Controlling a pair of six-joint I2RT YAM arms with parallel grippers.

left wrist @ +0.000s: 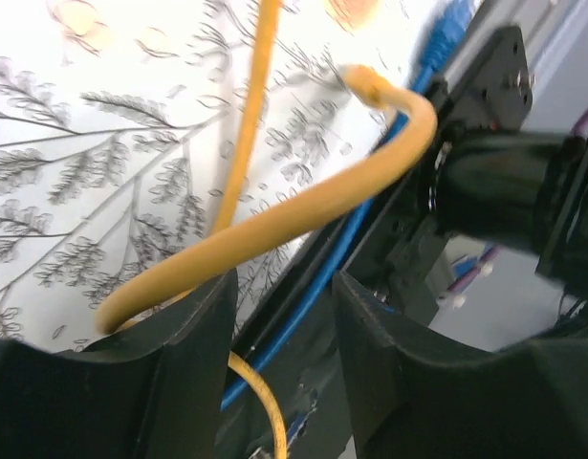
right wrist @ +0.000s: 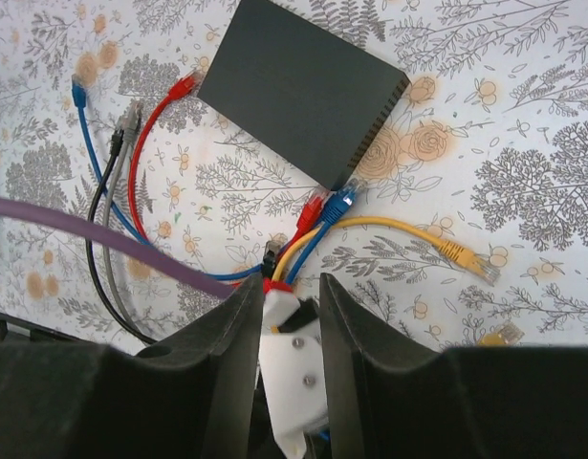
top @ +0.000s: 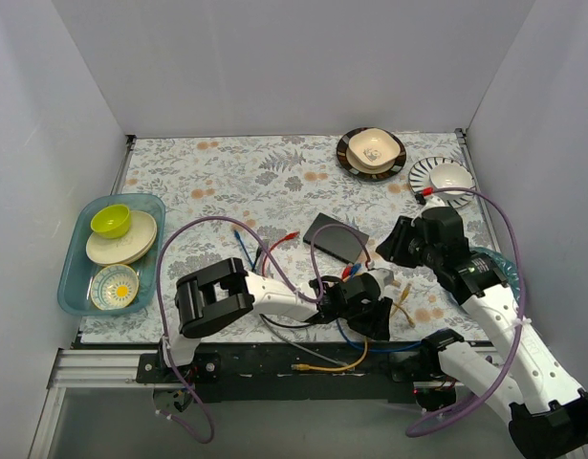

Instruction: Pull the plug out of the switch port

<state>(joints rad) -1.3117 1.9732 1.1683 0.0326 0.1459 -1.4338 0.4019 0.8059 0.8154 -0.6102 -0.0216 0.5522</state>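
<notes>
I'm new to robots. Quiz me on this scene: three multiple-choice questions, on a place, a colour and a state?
1. Where is the blue tray? A) left edge of the table B) far right corner C) the middle
2. Colours of the two plugs at the switch corner? A) green, white B) red, blue C) pink, orange
3. The yellow plug right of them is: A) in a socket B) dangling in air C) lying loose

Answers: 1 A, the top view shows it at the left; 2 B, plain in the right wrist view; 3 C, it rests alone on the table.
</notes>
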